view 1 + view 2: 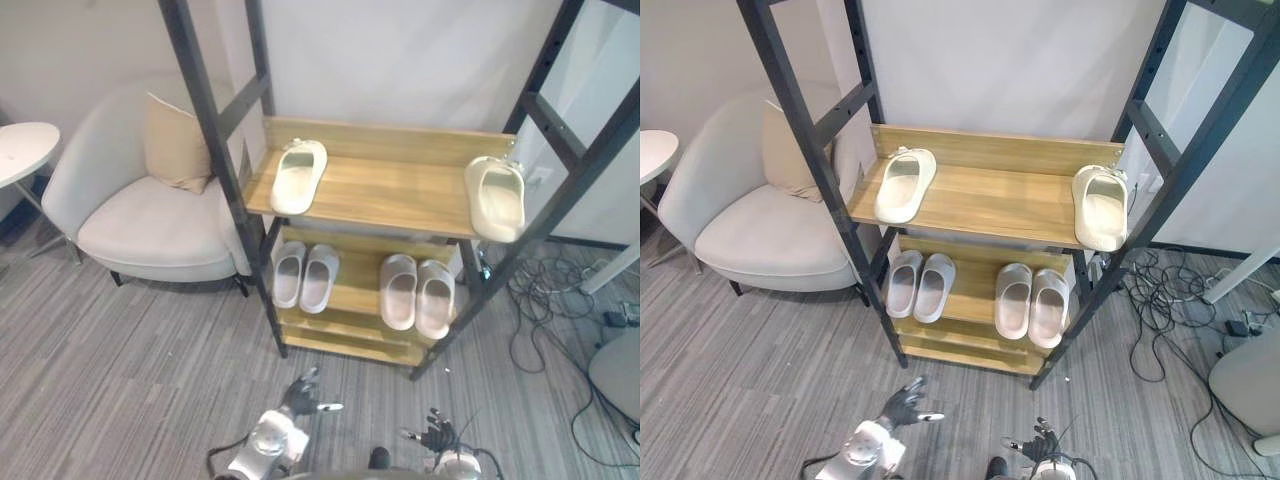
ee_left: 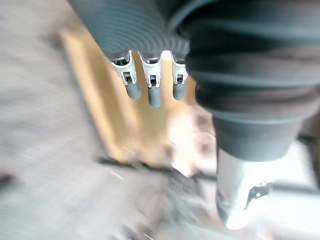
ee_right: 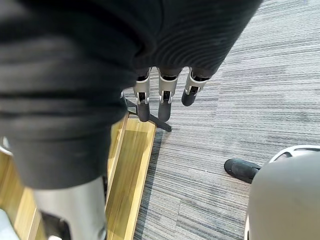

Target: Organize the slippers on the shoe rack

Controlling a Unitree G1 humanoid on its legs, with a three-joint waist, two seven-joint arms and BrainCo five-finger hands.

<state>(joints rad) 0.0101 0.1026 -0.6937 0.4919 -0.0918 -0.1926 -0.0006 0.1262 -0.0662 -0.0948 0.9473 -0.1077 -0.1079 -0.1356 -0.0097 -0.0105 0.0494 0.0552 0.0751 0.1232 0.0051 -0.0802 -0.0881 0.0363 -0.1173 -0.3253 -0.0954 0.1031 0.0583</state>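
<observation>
A: where were the slippers?
B: on the shoe rack, left slipper sat at the top shelf's left end, right slipper at its right edge, two pairs below. left hand and right hand hung out front, fingers loose, empty.

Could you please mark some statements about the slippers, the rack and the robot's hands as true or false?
The upper shelf has a slipper at its left end and a slipper at its right end. True.
The lower shelf is empty. False: it holds a left pair and a right pair.
The left hand holds a slipper. False: it is open and empty.
The right hand is open, low above the floor. True.
An armchair stands left of the rack. True.
</observation>
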